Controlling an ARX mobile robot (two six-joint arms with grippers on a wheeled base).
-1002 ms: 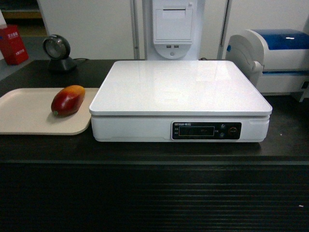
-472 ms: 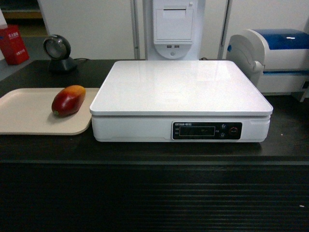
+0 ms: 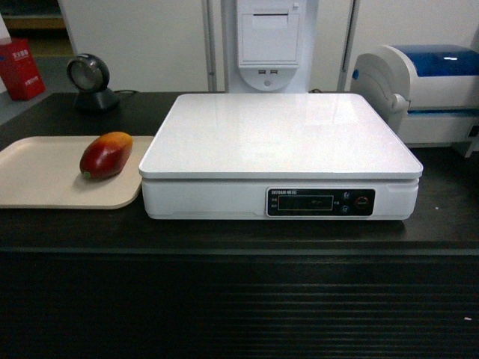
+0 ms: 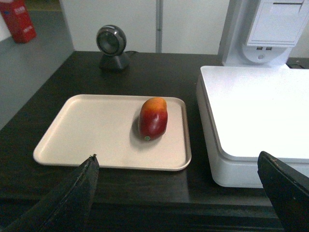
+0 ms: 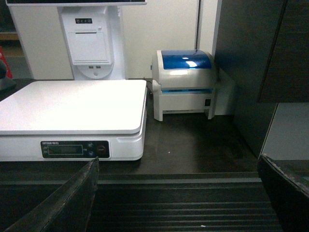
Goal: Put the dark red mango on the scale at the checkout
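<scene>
Mango and tray have not moved: dark red mango (image 4: pixel 153 119) lies on tray (image 4: pixel 87 130), ahead of wide-open left hand (image 4: pixel 178 193).

Left gripper (image 4: pixel 181 193): two dark fingers are showing at the bottom corners of the left wrist view, spread wide apart, with nothing sitting between them. One finger (image 4: pixel 72 193) is rising from lower left, the other from lower right.

Right gripper (image 5: pixel 181 193): it is showing the same pose in the right wrist view, fingers (image 5: pixel 282 191) splayed wide and gripping nothing.

Neither arm is appearing in the head view.
</scene>
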